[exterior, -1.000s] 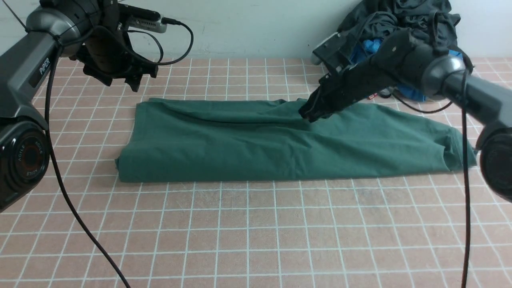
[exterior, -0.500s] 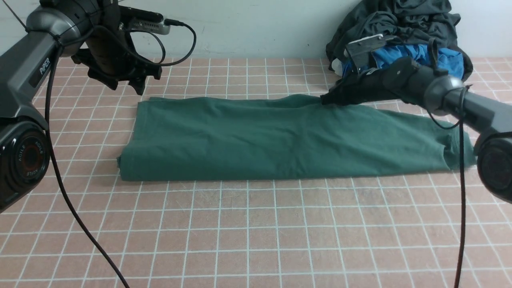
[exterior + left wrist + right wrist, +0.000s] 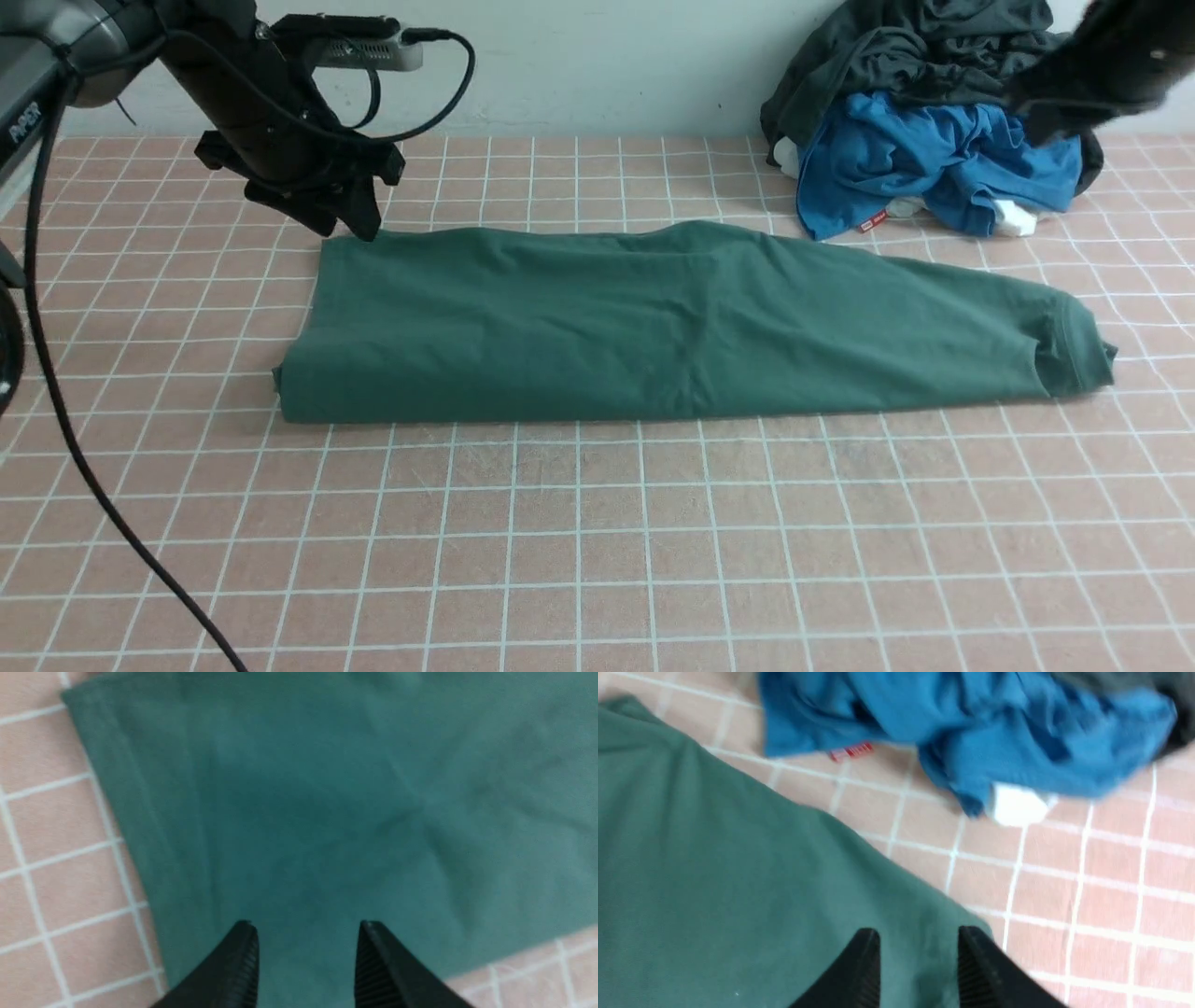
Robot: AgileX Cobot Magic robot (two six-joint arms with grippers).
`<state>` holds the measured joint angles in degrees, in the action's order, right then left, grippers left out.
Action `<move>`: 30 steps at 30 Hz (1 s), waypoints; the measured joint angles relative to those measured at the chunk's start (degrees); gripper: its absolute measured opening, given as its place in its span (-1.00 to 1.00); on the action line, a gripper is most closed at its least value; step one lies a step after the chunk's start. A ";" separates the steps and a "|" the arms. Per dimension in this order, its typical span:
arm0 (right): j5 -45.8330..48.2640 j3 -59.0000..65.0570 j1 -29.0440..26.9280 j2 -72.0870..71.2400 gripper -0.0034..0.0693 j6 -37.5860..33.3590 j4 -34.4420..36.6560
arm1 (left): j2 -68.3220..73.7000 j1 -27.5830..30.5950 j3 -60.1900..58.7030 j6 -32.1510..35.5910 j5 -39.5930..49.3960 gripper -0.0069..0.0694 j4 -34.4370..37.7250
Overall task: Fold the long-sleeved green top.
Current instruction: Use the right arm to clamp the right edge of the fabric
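The left gripper [image 3: 359, 224], jaws parted and empty, hangs over the left end of the green long-sleeved top [image 3: 653, 327]. The top lies in a long band across the tiled table [image 3: 597, 541]. Behind its right end a blue garment [image 3: 934, 159] and a dark grey garment [image 3: 915, 47] are heaped, and the right gripper [image 3: 920, 935] is above that end, parted and empty.

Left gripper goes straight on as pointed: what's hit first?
The green top, near its corner. The left gripper, open, points down at the cloth with nothing between; how far off it is stays unclear.
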<state>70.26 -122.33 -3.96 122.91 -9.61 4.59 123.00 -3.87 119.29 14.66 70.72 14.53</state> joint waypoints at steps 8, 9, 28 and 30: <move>0.57 13.74 -2.95 4.12 0.56 3.14 1.89 | -21.24 -2.93 -21.12 9.49 -0.24 -0.16 13.82; 0.57 14.43 -2.95 4.27 0.59 3.14 1.73 | -23.39 -2.93 -22.92 9.85 -0.59 -0.16 14.13; -4.42 15.76 -4.34 8.49 0.67 9.61 -6.22 | -71.00 -2.53 -72.68 10.57 -27.32 -0.16 3.97; -4.36 15.70 -4.89 8.63 0.67 10.30 -5.49 | -72.19 -2.53 -76.62 10.72 -29.91 -0.16 3.55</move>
<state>65.90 -106.64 -8.85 131.53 0.69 -0.90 50.80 -6.39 42.66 25.38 40.81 18.08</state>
